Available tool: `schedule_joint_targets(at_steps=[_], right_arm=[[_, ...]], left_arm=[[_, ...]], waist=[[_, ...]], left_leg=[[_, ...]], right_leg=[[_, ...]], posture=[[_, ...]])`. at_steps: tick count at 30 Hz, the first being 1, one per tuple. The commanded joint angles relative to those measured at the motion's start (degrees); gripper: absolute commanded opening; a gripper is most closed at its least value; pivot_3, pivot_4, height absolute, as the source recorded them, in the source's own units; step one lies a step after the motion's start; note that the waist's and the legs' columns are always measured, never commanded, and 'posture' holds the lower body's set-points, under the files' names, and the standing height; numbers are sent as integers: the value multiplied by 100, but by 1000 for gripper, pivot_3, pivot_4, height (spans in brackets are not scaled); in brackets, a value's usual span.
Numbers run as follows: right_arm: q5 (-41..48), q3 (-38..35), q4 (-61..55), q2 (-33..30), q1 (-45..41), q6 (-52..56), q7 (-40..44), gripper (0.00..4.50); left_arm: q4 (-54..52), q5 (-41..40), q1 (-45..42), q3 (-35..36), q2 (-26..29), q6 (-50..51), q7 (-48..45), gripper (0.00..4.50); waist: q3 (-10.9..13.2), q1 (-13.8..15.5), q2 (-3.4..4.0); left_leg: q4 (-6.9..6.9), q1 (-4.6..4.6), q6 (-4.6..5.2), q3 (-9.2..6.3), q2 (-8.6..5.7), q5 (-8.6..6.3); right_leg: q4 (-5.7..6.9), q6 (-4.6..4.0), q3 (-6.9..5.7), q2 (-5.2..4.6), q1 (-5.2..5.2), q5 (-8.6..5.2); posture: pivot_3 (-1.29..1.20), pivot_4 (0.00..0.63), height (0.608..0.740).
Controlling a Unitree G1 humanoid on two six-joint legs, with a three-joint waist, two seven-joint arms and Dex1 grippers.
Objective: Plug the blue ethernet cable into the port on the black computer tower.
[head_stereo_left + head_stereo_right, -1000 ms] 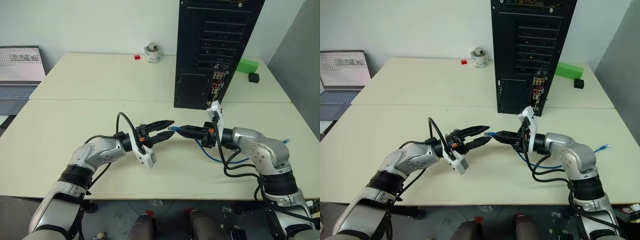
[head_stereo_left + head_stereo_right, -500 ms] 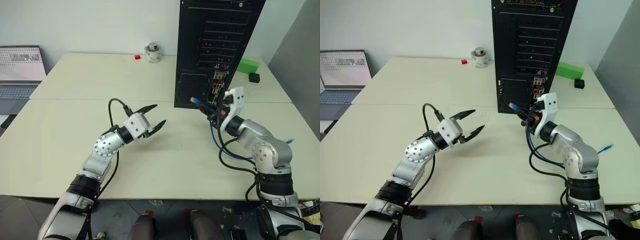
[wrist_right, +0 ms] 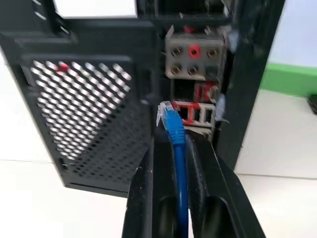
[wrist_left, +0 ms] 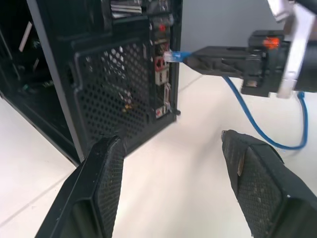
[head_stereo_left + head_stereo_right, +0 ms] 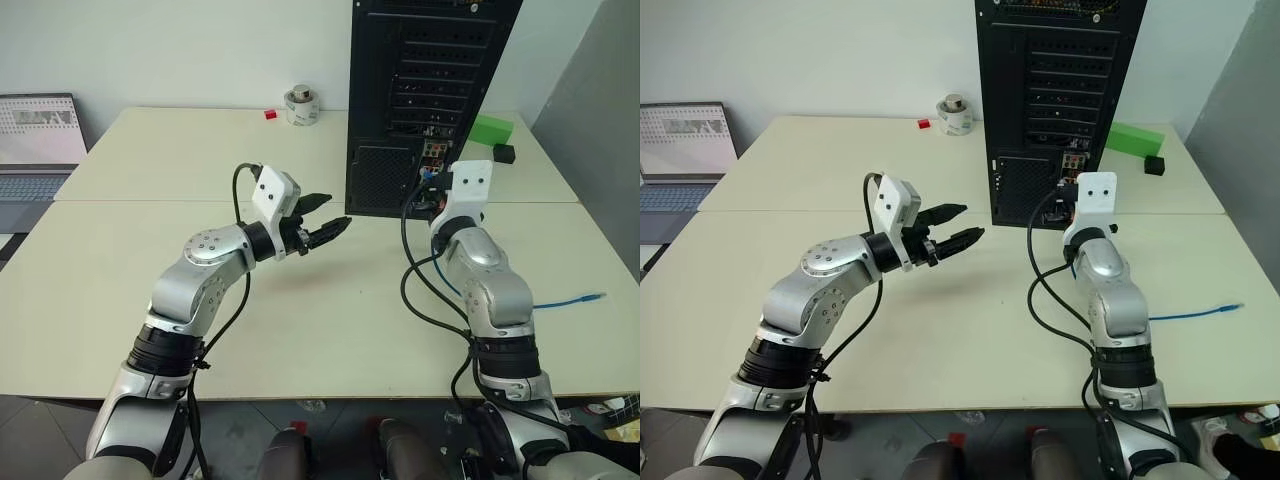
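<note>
Standing at the far side of the pale table, the black computer tower shows its rear face to the robot, mesh grille low on the left and a narrow strip of coloured sockets beside it. The right gripper is clenched on the blue ethernet cable, pinning the cord between its two black fingers so that the clear plug sticks out past the tips. That plug sits just in front of the socket strip, level with the red-rimmed openings, and the port is right beside it (whether the tip touches the metal, I cannot tell). The rest of the blue cord trails back under the right arm and across the table, its other end lying flat well out to the right.

The left gripper hangs above the table with its jaws released and nothing between them, pointing toward the tower's lower corner but well apart from it.

Farther back on the table there is a roll of tape with a small red block near it, a green block and a small black box to the right of the tower, and an open laptop at the far left.
</note>
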Motion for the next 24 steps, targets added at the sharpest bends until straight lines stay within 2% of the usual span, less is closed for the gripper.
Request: schedule_joint_targets(at_steps=[1, 13, 24], right_arm=[[-115, -59, 107, 101, -266, -281, -145, 0], [-170, -226, 638, 79, -544, -555, -232, 0], [-170, -245, 535, 102, -471, -406, -283, 0]], left_arm=[[-236, 12, -197, 110, -123, 21, -143, 3204], [-27, 232, -246, 194, -147, -160, -612, 3204], [-62, 370, -191, 221, -179, -178, -709, 3204]], waist=[[0, 2, 0], [0, -2, 0], [0, -3, 0]], left_leg=[[0, -1, 0, 1, 0, 0], [-1, -1, 0, 6, 1, 0], [-1, 0, 1, 8, 1, 0]], right_leg=[[0, 0, 2, 0, -1, 0], [0, 0, 6, 1, -4, 0], [1, 0, 10, 1, -4, 0]], posture=[[0, 150, 740], [0, 150, 740], [0, 150, 740]])
